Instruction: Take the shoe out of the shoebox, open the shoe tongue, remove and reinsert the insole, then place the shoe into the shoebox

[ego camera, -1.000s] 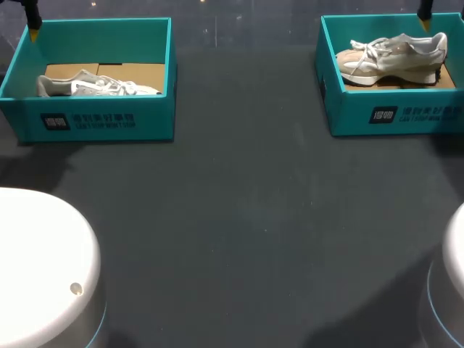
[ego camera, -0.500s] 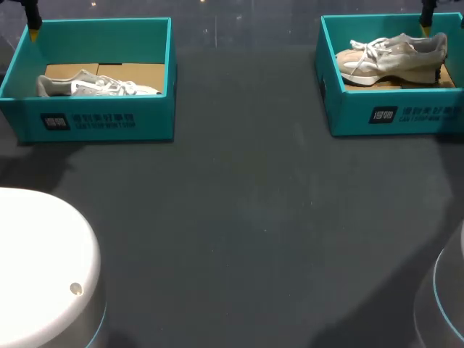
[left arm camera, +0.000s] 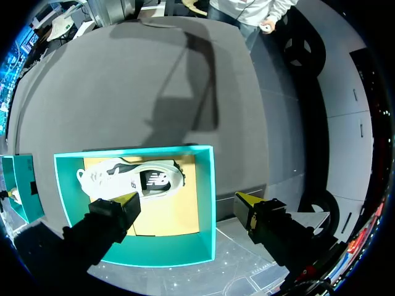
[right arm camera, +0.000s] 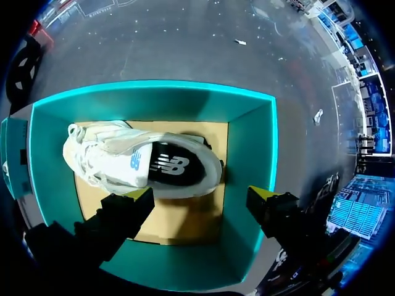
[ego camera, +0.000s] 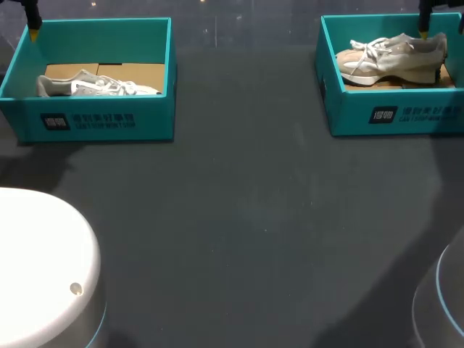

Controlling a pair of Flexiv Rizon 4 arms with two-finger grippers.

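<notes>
On the dark surface (ego camera: 239, 217), the left shoebox (ego camera: 94, 119) held 1 white shoe (ego camera: 98, 86) lying on its cardboard floor, and the right shoebox (ego camera: 395, 116) held 1 beige shoe (ego camera: 391, 56). The left tool (left arm camera: 186, 200) and the right tool (right arm camera: 200, 196) each hung above its own box, fingers spread wide, holding nothing.

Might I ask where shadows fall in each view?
Head view: shadows on the table before the left shoebox and right shoebox; left wrist view: a long shadow crosses the table beyond its box; right wrist view: box floor shaded beside the shoe.
</notes>
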